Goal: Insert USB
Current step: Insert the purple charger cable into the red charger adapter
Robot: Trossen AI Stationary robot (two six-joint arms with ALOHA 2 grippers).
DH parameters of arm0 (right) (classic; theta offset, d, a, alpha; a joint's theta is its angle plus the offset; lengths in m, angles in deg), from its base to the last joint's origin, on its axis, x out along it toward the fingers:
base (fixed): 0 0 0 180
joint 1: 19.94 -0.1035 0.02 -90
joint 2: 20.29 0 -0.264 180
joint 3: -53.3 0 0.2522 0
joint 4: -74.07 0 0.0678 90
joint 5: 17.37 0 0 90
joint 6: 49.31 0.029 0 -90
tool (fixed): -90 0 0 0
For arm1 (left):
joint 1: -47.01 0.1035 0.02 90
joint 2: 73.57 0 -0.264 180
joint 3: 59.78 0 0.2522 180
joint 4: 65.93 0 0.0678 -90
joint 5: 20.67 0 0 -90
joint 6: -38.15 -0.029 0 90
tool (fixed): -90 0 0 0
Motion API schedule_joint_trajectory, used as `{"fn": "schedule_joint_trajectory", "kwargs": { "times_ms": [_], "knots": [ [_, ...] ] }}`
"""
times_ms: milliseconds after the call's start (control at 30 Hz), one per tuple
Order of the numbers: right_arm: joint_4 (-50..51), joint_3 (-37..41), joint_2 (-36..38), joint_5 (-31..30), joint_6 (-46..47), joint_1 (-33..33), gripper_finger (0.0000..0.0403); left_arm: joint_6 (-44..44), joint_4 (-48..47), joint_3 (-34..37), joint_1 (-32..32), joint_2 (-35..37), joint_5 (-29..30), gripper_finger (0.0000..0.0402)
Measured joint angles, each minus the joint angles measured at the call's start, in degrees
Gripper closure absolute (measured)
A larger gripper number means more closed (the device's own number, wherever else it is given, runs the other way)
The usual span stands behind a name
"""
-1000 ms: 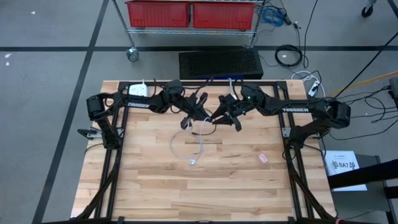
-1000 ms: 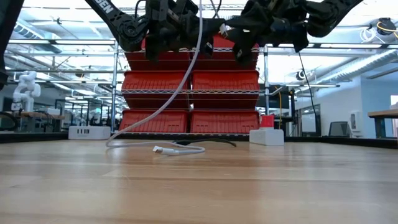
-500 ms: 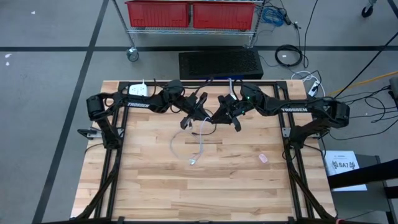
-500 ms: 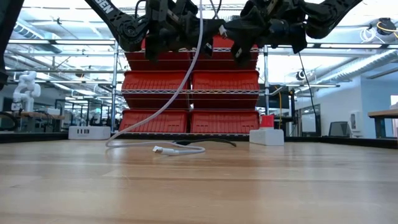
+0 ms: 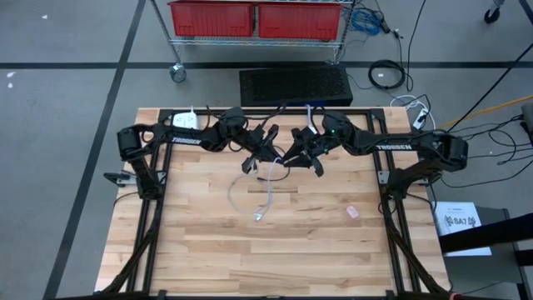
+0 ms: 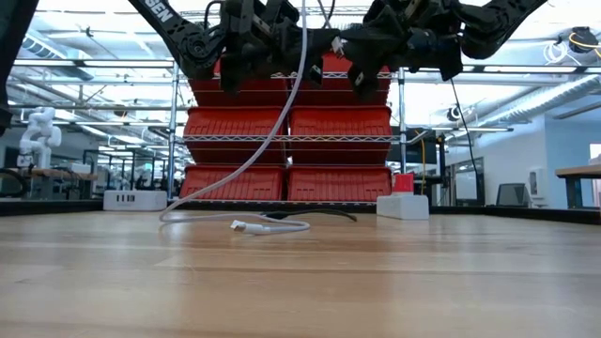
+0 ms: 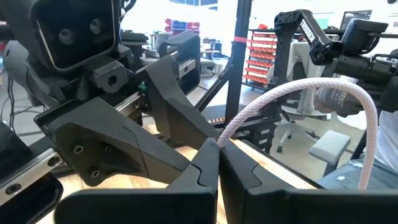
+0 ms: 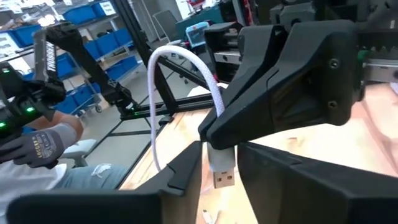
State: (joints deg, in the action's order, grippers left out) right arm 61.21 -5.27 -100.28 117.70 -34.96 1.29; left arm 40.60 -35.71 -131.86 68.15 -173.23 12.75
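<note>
A white braided USB cable hangs from my left gripper (image 5: 265, 152), which is shut on it above the table's far middle. The cable (image 6: 282, 122) drops to the wood, loops, and ends in a small connector (image 5: 260, 217) (image 6: 239, 225) lying flat. Its short upper end points down and ends in a white USB plug with a metal tip (image 8: 222, 173). My right gripper (image 5: 298, 155) faces the left one. It is open, with a finger on either side of that plug (image 8: 222, 163) and narrow gaps between. My left gripper pinches the cable between its two shut fingers (image 7: 219, 152), at a point on the cord (image 7: 231, 134) a short way behind the USB plug. The plug end sticks out just below the fingers. The long remainder hangs slack, its lower loop on the table (image 6: 202, 218).
A white power strip (image 5: 185, 121) (image 6: 136, 200) sits at the far left edge, and a white block with a red part (image 6: 404, 204) stands at the far edge. A small pink object (image 5: 352, 212) lies right of centre. Bare wood (image 5: 275, 258) spreads toward the near edge.
My right gripper has closed a little, with its fingers still around the hanging plug. The left gripper and the cable on the table have kept still.
</note>
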Motion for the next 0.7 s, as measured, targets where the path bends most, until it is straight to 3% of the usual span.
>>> {"fn": "schedule_joint_trajectory", "kwargs": {
  "times_ms": [167, 700],
  "knots": [
    [-2.13, 0.0, 0.0, 1.44, 0.0, -0.75, 0.029, 0.18, 2.52, 0.0, -0.04, -0.02, -0.69, 0.0399],
    [-5.1, -2.7, -5.17, 6.24, 3.01, -1.06, 0.0309, 0.24, 3.24, 0.0, -0.68, -0.09, -1.22, 0.0399]
  ]
}}
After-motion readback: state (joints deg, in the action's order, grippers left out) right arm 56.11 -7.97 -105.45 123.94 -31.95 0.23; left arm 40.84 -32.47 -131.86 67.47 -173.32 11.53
